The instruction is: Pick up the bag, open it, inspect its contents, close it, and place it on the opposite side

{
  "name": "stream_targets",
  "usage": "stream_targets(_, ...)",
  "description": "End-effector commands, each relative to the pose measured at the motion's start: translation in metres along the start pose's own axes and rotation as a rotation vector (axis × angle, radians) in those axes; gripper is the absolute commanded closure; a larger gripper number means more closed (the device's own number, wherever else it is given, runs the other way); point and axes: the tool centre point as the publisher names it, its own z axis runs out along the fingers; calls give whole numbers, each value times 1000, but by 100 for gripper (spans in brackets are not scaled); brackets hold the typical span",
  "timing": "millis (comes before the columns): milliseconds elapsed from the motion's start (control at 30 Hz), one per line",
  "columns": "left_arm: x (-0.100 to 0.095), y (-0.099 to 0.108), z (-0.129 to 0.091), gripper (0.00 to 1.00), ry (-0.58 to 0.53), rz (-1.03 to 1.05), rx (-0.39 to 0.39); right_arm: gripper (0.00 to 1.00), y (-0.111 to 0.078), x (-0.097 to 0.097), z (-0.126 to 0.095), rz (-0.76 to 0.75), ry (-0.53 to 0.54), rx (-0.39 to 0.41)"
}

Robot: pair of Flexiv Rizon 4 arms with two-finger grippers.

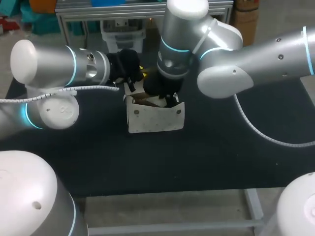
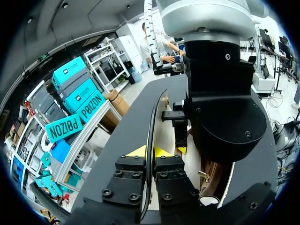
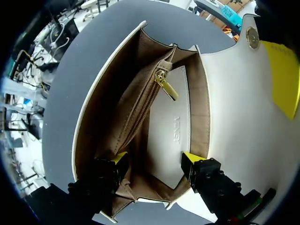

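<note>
The white leather handbag [image 1: 156,119] stands upright with its mouth open near the middle of the black desk [image 1: 221,157], its front wall facing the near edge. Its tan fabric lining shows inside, along with a zipped inner pocket whose gold zip pull [image 3: 166,87] hangs over a white inner panel. The bag's white flap [image 3: 239,103] is lifted off the mouth on the far left side and carries a gold snap stud [image 3: 252,37] near its edge. The left gripper [image 2: 149,152], coming in from the left above the bag's far left corner, has its yellow-tipped fingers pressed together on the thin edge of this flap, pinching it from both sides. The right gripper [image 3: 155,159] points down into the bag's mouth from the right arm, which reaches past the middle of the desk. Its fingers are spread wide inside the bag, one yellow tip by the tan lining on one side and the other at the opposite wall, with nothing clamped between them.
</note>
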Motion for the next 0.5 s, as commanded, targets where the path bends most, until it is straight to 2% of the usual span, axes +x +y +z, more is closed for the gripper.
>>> stream_targets(33, 0, 1, -1, 100, -2, 1, 9, 14, 0, -4, 9, 0, 38, 5)
stream_targets(500, 1, 2, 0, 100, 1, 2, 10, 16, 0, -4, 10, 1, 45, 7)
